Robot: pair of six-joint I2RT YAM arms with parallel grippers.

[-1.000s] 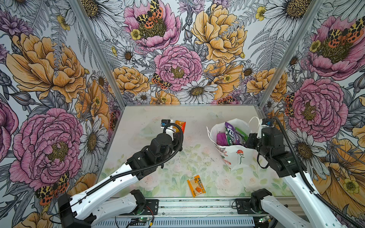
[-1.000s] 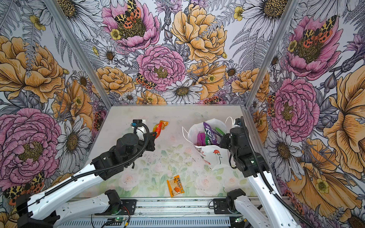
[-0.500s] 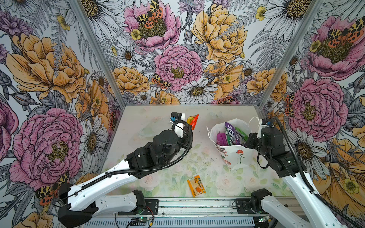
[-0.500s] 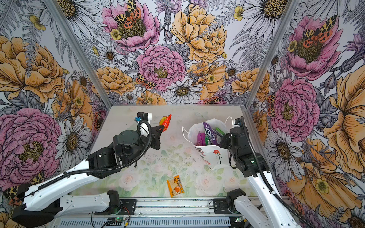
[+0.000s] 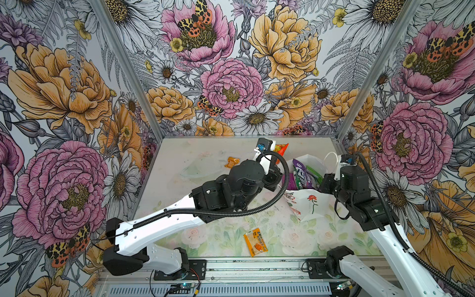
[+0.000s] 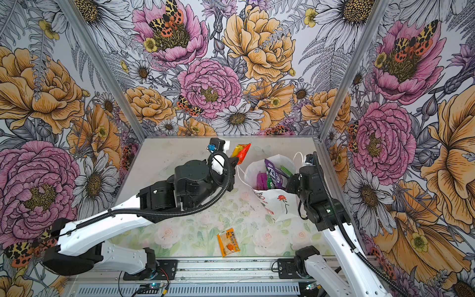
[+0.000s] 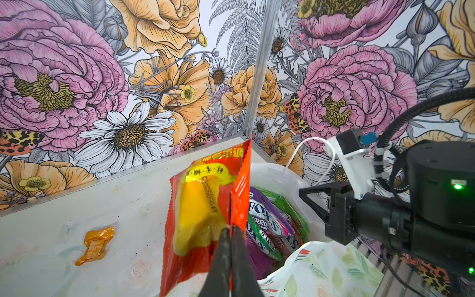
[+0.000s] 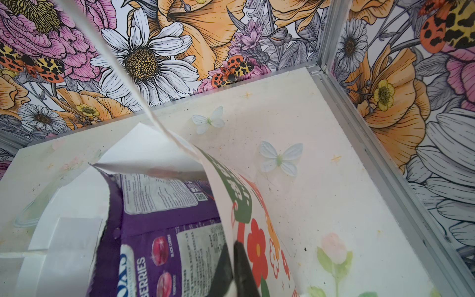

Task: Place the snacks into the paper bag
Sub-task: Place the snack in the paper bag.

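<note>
My left gripper is shut on the lower edge of a red-orange snack packet with a yellow panel. It holds the packet upright in the air, beside the left rim of the paper bag; both top views show this packet. The white bag stands open at the right, holding a purple pouch, a magenta pouch and a green packet. My right gripper is shut on the bag's right wall, next to the purple pouch.
An orange packet lies flat near the table's front edge. A small orange sachet lies at the back of the table, left of the left wrist. The bag's cord handle loops up by the right wall.
My left arm has carried the red-orange packet rightward, up to the bag's mouth. The right arm and the bag have stayed where they were.
</note>
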